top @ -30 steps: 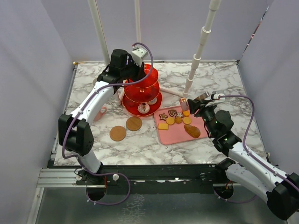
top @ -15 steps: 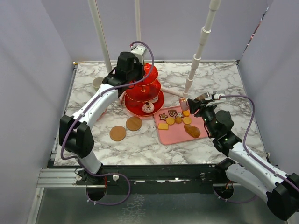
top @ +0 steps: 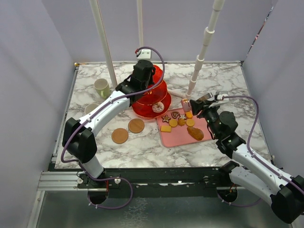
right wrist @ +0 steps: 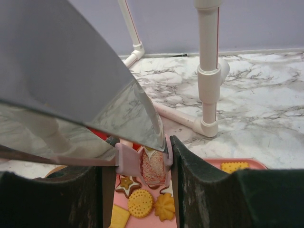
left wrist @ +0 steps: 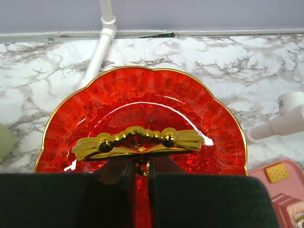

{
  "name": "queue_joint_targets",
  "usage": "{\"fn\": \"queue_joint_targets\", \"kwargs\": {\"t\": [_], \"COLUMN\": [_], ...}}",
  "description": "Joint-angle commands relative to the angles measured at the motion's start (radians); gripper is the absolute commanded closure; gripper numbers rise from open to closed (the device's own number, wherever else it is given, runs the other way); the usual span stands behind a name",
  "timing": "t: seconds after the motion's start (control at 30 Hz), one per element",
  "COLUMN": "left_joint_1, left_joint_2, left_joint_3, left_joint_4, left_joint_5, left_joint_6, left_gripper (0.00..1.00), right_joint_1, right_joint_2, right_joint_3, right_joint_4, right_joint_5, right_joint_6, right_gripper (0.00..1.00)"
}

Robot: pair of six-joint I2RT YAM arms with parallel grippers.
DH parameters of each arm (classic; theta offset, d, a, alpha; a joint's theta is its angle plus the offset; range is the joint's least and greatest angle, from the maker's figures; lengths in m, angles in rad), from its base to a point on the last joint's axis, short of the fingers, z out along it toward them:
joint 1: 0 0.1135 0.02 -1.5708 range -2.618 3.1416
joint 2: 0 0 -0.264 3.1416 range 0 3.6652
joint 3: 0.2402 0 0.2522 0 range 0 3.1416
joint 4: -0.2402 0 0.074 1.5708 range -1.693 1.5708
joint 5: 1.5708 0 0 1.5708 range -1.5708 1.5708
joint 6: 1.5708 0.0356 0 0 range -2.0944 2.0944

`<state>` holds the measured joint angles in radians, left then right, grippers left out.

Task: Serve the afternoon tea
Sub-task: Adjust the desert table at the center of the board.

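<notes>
L gripper [top: 144, 80] sits on top of the red stand [top: 153, 100], which is back-centre on the marble table [top: 228, 80]. In the L wrist view the fingers [left wrist: 107, 194] are together on the stand's centre stem, right under the gold finial [left wrist: 137, 140]. The top tier spreads out beyond the gripper [left wrist: 141, 173]. The stand is upright. One round pastry [top: 158, 107] lies on its bottom tier, near side.

Green mug [top: 101, 88] stands well left of the stand, and the other mug [top: 90, 109] is nearer the L edge. Two coasters [top: 136, 125] [top: 119, 136] lie apart from both mugs, in front of the stand.

Pink tray [top: 178, 137] is just R of the stand, cookies [top: 182, 122] along its far half. R gripper [top: 191, 106] is at the tray's far edge. R wrist view: fingers [right wrist: 190, 180] press both sides of a small pink piece [right wrist: 124, 159] with a sugared pastry [right wrist: 152, 168] in it; can't tell what the piece is. A grey shiny sheet [right wrist: 71, 85] blocks the upper L of that view. White pipe post [right wrist: 209, 71] is beyond.
</notes>
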<state>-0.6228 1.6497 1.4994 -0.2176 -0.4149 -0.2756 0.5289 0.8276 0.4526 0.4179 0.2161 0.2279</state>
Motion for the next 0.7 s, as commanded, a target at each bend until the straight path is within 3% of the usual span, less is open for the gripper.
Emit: {"fn": "queue_joint_targets", "kwargs": {"t": [0.0, 0.33, 0.37, 0.43, 0.5, 0.67], "left_joint_1": [0.007, -0.003, -0.003, -0.003, -0.003, -0.003], "left_joint_2": [-0.023, -0.061, -0.064, -0.069, -0.077, -0.132], "left_joint_3": [-0.021, -0.047, -0.056, -0.073, -0.087, -0.131], "left_joint_4": [0.068, 0.049, 0.049, 0.05, 0.053, 0.069], "left_joint_5": [-0.13, -0.187, -0.182, -0.165, -0.137, -0.018], "left_joint_6": [-0.076, -0.084, -0.087, -0.089, -0.078, 0.019], "left_gripper": [0.92, 0.93, 0.89, 0.71, 0.63, 0.31], "right_joint_1": [-0.004, 0.071, 0.082, 0.103, 0.124, 0.172], "right_joint_2": [0.022, 0.165, 0.18, 0.21, 0.24, 0.303], "right_joint_3": [0.043, 0.096, 0.103, 0.117, 0.125, 0.143], "right_joint_4": [0.043, 0.115, 0.127, 0.141, 0.157, 0.195], "right_joint_5": [-0.063, -0.128, -0.134, -0.136, -0.133, -0.115], "right_joint_6": [0.013, 0.039, 0.037, 0.031, 0.022, 0.004], "right_gripper": [0.72, 0.73, 0.72, 0.72, 0.72, 0.72]}}
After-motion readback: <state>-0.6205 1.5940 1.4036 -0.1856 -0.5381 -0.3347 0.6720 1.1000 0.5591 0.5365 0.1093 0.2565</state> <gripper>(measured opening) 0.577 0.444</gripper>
